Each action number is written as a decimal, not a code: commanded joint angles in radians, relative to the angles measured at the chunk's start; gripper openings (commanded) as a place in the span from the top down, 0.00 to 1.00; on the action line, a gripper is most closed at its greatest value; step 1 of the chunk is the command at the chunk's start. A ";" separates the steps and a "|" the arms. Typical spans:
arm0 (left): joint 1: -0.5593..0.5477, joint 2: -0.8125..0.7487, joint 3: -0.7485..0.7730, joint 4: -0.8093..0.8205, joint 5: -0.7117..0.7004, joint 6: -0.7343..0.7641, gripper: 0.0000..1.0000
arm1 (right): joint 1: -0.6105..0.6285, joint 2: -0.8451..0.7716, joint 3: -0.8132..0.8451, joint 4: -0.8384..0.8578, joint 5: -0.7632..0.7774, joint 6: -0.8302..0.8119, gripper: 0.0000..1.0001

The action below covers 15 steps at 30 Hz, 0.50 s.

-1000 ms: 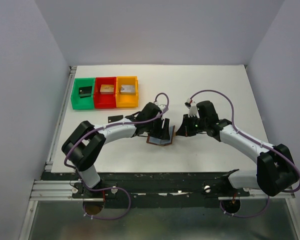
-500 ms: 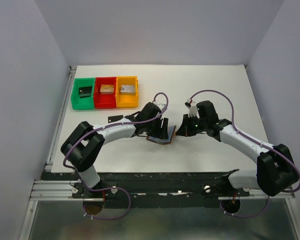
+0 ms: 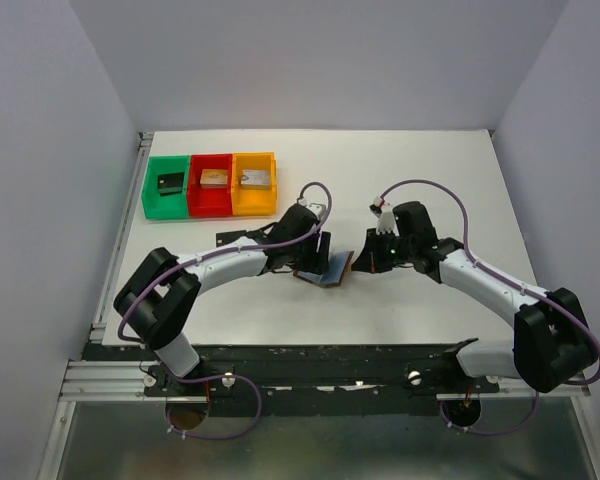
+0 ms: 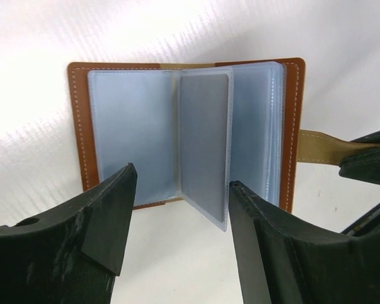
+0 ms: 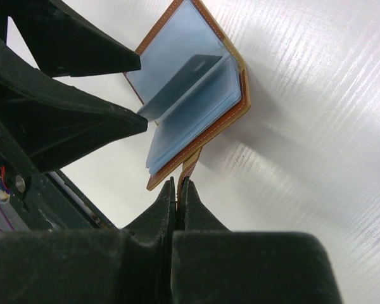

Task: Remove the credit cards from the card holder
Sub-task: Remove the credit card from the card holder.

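The brown card holder (image 3: 325, 272) lies open on the white tabletop (image 3: 430, 180), in the middle of the top view. The left tool (image 4: 180, 187) is spread wide just above it, a finger on each side of a grey card (image 4: 204, 142) standing up in its clear sleeve. The right tool (image 5: 177, 185) is pressed together, pinching the card holder by its tan strap (image 5: 191, 163). A black card (image 3: 230, 237) lies left of the middle.

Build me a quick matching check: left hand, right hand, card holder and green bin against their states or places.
1 left hand
2 right hand
3 card holder
4 green bin

A shut on the tan strap
B lying spread open
C far left, beside the red bin
D open, above the card holder

Pairs: 1-D, 2-A, 3-B, 4-C
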 commanded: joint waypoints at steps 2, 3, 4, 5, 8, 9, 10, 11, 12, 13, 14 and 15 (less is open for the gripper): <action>0.006 -0.057 -0.016 -0.052 -0.127 0.000 0.28 | -0.006 -0.025 -0.011 0.010 -0.011 -0.012 1.00; 0.010 -0.066 -0.019 -0.057 -0.138 -0.001 0.28 | -0.006 -0.025 -0.011 0.007 -0.009 -0.012 1.00; 0.013 -0.077 -0.024 -0.055 -0.146 -0.001 0.27 | -0.006 -0.027 -0.011 0.005 -0.008 -0.012 1.00; 0.017 -0.086 -0.025 -0.060 -0.152 -0.003 0.27 | -0.006 -0.027 -0.011 0.002 -0.004 -0.014 1.00; 0.033 -0.102 -0.030 -0.063 -0.169 -0.004 0.27 | -0.006 -0.027 -0.008 -0.013 0.008 -0.018 1.00; 0.037 -0.106 -0.030 -0.066 -0.174 -0.006 0.27 | -0.006 -0.025 -0.003 -0.022 0.015 -0.020 1.00; 0.042 -0.109 -0.031 -0.071 -0.177 -0.006 0.27 | -0.006 -0.025 0.001 -0.035 0.023 -0.025 1.00; 0.046 -0.111 -0.033 -0.072 -0.178 -0.006 0.27 | -0.006 -0.024 0.006 -0.047 0.032 -0.028 1.00; 0.052 -0.114 -0.036 -0.074 -0.180 -0.006 0.27 | -0.006 -0.022 0.011 -0.061 0.041 -0.031 1.00; 0.057 -0.120 -0.041 -0.074 -0.178 -0.008 0.27 | -0.006 -0.019 0.017 -0.071 0.052 -0.038 1.00; 0.062 -0.122 -0.044 -0.071 -0.177 -0.009 0.27 | -0.006 -0.016 0.023 -0.085 0.063 -0.043 1.00; 0.066 -0.126 -0.047 -0.066 -0.171 -0.009 0.27 | -0.006 -0.011 0.032 -0.101 0.081 -0.051 1.00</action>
